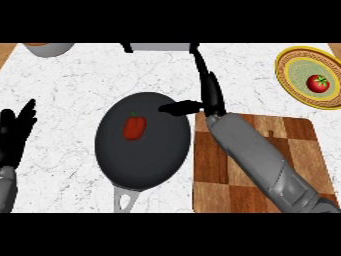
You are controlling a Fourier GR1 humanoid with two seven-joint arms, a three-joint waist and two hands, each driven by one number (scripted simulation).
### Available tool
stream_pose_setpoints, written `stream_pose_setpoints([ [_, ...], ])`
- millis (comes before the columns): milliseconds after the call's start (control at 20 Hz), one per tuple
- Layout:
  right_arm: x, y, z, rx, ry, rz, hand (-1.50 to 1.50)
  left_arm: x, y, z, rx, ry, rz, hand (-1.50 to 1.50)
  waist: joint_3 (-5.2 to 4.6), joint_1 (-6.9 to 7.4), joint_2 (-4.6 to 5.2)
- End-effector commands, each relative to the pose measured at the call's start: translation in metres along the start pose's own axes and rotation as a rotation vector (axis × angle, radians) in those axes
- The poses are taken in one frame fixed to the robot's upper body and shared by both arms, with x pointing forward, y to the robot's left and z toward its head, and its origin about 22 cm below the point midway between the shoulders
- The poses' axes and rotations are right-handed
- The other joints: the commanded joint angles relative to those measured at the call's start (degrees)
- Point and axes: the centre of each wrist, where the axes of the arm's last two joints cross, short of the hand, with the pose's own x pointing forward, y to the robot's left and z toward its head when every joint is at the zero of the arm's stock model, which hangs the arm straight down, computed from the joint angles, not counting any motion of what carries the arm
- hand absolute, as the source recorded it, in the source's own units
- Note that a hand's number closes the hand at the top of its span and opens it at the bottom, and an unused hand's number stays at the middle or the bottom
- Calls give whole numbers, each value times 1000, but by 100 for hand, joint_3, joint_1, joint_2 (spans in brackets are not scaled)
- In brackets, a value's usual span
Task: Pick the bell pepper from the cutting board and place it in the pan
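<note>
**Pepper in the pan**

On the counter (69, 90) are 1 pan, 1 cutting board, 1 plate and 1 tomato. The bell pepper (134, 127), red with a small green stem, lies inside the dark pan (158, 165), left of centre. The right hand (211, 100) hovers over the pan's right rim, fingers straight, thumb out, holding nothing. The left hand (9, 140) rests open at the left edge. The checkered cutting board (306, 150) lies under the right forearm; the tomato (319, 83) sits on the yellow-rimmed plate (291, 60).
</note>
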Motion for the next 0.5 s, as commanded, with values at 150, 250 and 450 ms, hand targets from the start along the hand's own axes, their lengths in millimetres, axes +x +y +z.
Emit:
stream_pose_setpoints([
  [150, -8, -122, -7, 19, -18, -21, -150, -28, -4, 12, 33, 13, 0, 0, -5, -178, -44],
  [250, -32, -134, 13, 13, -23, -25, -150, 11, 18, 8, 19, 15, 16, 0, 0, -121, -36],
  [450, -39, -181, 29, 29, -11, -18, -150, 1, 15, 6, 28, 6, 7, 0, -3, -132, -24],
])
